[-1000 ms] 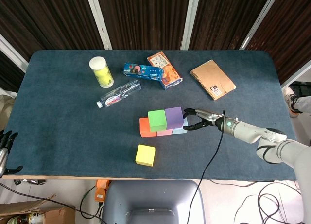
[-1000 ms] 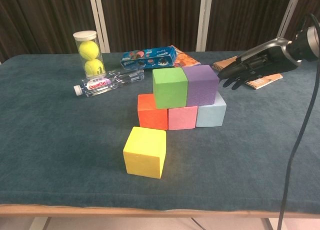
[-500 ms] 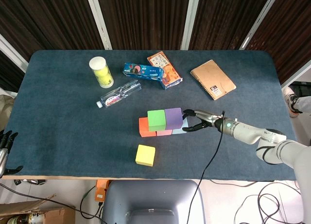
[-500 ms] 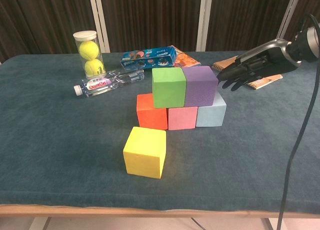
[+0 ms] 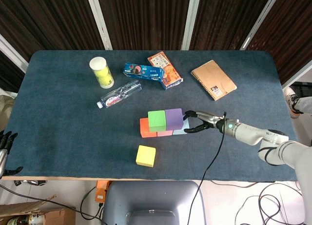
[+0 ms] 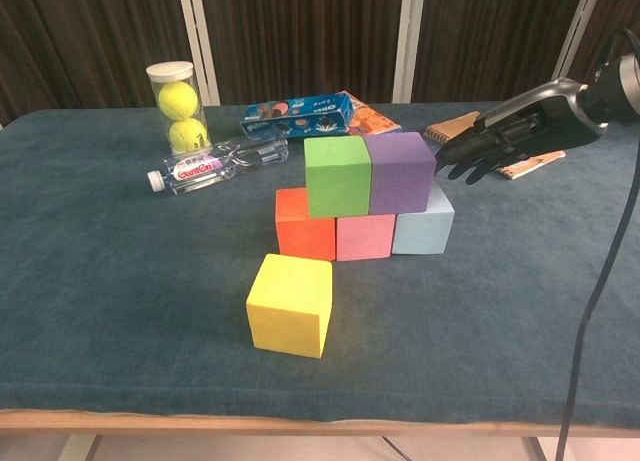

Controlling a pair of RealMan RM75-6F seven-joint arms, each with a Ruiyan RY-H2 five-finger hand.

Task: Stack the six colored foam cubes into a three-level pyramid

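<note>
Bottom row of three cubes on the desk (image 5: 63, 122), faces touching: orange cube (image 6: 303, 224) at left, pink cube (image 6: 365, 237) in the middle, light blue cube (image 6: 423, 228) at right. Second level: green cube (image 6: 338, 176) and purple cube (image 6: 401, 171) side by side, touching, resting across the bottom row. No cube on top of them. Yellow cube (image 6: 290, 304) sits alone on the desk in front of the stack, nearer the front edge, apart from the orange cube.

Right hand (image 5: 198, 122) just right of the stack at the level of the purple and light blue cubes. Fingers (image 6: 470, 155) spread apart, pointing toward the cubes, holding nothing. In the chest view the fingertips lie just beside the purple cube's right edge; contact cannot be told.

Left hand (image 5: 5, 144) at the far left edge of the head view, off the desk, only partly showing, fingers apart, nothing in it.

Back of desk: clear tube of tennis balls (image 6: 175, 107) upright, plastic water bottle (image 6: 215, 164) lying on its side near it, blue cookie package (image 5: 143, 71) beside an orange box (image 5: 165, 70), brown spiral notebook (image 5: 213, 79) lying flat to the right.
</note>
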